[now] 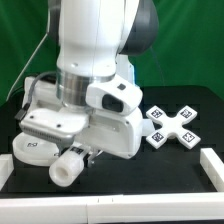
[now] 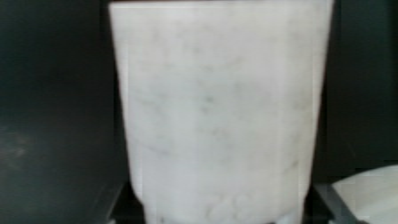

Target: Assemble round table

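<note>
Arm is crowding the middle of the exterior view, wrist bent low over the black table. Gripper is clamping the short cylinder leg, jaws set only as wide as the leg; the leg is lying sideways, one round end facing the camera. In the wrist view the leg is filling the frame. Round disc is lying just behind the leg, half hidden by the arm. Cross-shaped base is resting flat, well apart, toward the exterior view's right.
</note>
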`<state>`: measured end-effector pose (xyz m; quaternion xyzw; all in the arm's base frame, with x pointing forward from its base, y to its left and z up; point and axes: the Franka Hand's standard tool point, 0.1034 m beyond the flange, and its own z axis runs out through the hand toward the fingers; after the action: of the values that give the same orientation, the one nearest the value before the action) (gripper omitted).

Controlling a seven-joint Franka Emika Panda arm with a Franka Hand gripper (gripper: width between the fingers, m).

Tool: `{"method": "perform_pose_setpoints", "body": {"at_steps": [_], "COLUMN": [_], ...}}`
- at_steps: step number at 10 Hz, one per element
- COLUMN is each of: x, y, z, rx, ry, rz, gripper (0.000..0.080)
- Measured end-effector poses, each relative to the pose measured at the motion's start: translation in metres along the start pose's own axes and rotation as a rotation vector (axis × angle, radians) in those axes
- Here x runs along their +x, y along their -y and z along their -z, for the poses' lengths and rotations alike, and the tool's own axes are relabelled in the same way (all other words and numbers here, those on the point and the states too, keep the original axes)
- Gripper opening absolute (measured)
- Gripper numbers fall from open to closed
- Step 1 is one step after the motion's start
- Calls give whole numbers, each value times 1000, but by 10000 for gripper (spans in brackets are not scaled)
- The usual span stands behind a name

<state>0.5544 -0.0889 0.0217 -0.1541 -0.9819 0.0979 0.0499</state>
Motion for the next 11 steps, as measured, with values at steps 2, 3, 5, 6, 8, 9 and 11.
{"method": "perform_pose_setpoints", "body": {"at_steps": [2, 3, 5, 6, 8, 9, 11], "x": [-3, -4, -8, -10, -12, -12, -12], "y": [2, 5, 21, 30, 38, 40, 40], "z": [-9, -10, -13, -15, -17, -17, -17], "rx": [15, 17, 18, 16, 15, 15, 15], "ry": [-10, -10, -12, -13, -16, -16, -16], "rz": [114, 147, 132, 114, 99, 95, 93], "gripper": [314, 314, 314, 314, 314, 314, 314]}}
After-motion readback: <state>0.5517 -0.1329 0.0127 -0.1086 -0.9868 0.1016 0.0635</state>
